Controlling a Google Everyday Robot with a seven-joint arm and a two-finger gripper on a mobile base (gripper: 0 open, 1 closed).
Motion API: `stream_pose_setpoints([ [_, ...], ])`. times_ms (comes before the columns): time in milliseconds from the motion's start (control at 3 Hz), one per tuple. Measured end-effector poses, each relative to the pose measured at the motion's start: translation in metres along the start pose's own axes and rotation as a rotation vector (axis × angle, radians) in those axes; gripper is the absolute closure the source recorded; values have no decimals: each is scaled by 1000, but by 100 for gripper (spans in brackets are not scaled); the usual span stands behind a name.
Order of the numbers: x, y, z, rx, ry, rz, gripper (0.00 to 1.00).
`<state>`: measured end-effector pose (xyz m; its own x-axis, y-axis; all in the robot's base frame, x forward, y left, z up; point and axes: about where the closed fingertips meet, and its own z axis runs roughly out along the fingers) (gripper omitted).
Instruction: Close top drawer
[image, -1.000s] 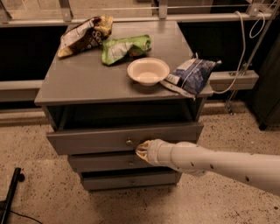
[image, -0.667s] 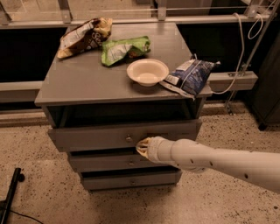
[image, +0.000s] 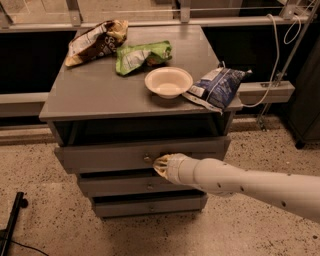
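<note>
Nudged up a hair since a second ago, going by the gripper (image: 159, 165): now about level with the knob (image: 147, 159) rather than lower down. Hard to call any change in the top drawer (image: 100, 157).

Only the one camera view, so: seeing the top drawer hanging right under the front edge of the worktop (image: 100, 97), poking out past it, with a dark gap behind the front panel. Seeing the gripper pressed against that panel just right of the knob, fingers pinched together into one pale tip, not wrapped around anything. Reaching in from the right with a long white arm (image: 250, 182).

Up top: brown snack bag (image: 95, 42) at the back left corner, green bag (image: 142, 56) beside it, white bowl (image: 168, 81) right of the middle, blue bag (image: 217, 87) overhanging the right edge. Two slimmer drawers (image: 147, 186) underneath.
</note>
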<state>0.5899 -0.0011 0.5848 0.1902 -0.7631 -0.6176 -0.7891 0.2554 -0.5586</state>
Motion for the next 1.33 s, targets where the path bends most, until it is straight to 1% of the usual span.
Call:
stream_pose_setpoints([
  [333,-6,13,-20,17,-3,-39,100],
  [667,-13,10,-33,52,-8,-73,100],
  [1000,-16,-5,-31,60,-8,-87,100],
  [1333,-6,-31,-25,38,-13,-40,100],
])
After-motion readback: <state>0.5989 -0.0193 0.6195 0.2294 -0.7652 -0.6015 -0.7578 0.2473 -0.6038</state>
